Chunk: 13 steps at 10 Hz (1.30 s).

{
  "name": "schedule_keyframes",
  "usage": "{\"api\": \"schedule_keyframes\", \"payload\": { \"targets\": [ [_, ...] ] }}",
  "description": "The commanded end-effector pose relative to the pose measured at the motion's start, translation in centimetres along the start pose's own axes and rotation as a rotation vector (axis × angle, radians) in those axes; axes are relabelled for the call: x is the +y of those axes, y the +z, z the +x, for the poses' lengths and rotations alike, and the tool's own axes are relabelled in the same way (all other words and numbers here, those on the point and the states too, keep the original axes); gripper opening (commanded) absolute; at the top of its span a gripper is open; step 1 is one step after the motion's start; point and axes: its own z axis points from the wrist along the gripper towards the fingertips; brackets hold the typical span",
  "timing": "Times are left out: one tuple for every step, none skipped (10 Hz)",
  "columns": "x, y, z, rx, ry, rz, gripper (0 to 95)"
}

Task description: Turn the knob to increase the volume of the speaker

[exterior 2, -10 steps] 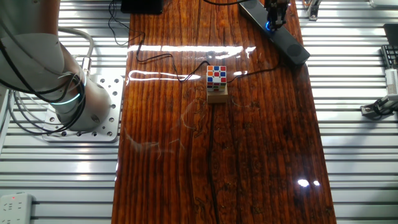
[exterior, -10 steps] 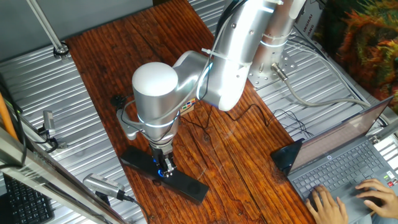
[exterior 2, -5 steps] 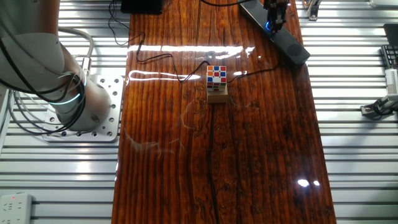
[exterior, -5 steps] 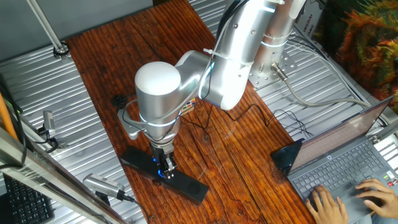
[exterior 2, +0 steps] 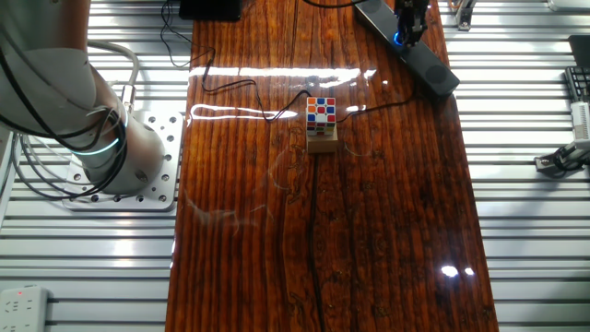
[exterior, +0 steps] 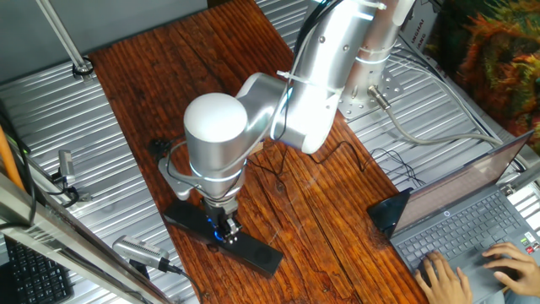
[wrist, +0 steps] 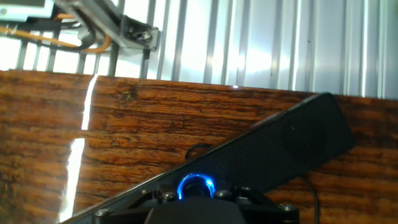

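Observation:
The speaker (exterior: 256,252) is a long slim black soundbar lying slantwise near the table's edge; it also shows in the other fixed view (exterior 2: 430,65) and the hand view (wrist: 292,146). The knob (exterior: 220,236) glows blue at the bar's middle and shows in the other fixed view (exterior 2: 398,39) and the hand view (wrist: 196,185). My gripper (exterior: 224,228) points straight down onto the knob, with its fingers closed around it. It also shows in the other fixed view (exterior 2: 407,29) and the hand view (wrist: 196,198), where the fingers cover the knob's lower half.
A colour cube on a wooden block (exterior 2: 321,121) stands mid-table, with thin cables running from it. A laptop (exterior: 472,215) with a person's hands on it sits at the right. A metal clamp (wrist: 127,30) and a cylindrical fitting (exterior: 135,252) lie off the table's edge beside the speaker.
The arm's wrist joint has swung slightly right and turned while the gripper stays on the knob. The speaker has not moved.

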Motion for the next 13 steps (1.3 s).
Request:
{"api": "schedule_keyframes", "payload": {
  "targets": [
    [0.02,-0.22,0.07,0.002,-0.124,0.017,38.0],
    [0.05,-0.28,0.04,0.000,-0.149,0.021,38.0],
    [0.11,-0.37,-0.01,0.005,-0.177,0.030,38.0],
    [0.18,-0.47,-0.07,0.014,-0.231,0.043,38.0],
    [0.22,-0.51,-0.12,0.017,-0.295,0.041,38.0],
    [0.26,-0.50,-0.16,0.025,-0.385,0.054,38.0],
    [0.28,-0.48,-0.18,0.031,-0.451,0.060,38.0],
    [0.30,-0.45,-0.21,0.030,-0.525,0.060,38.0],
    [0.33,-0.42,-0.24,0.028,-0.619,0.062,38.0],
    [0.35,-0.41,-0.27,0.030,-0.698,0.061,38.0],
    [0.37,-0.39,-0.29,0.037,-0.780,0.066,57.0],
    [0.40,-0.38,-0.32,0.039,-0.876,0.076,57.0],
    [0.40,-0.40,-0.33,0.038,-0.951,0.074,57.0]
  ]
}}
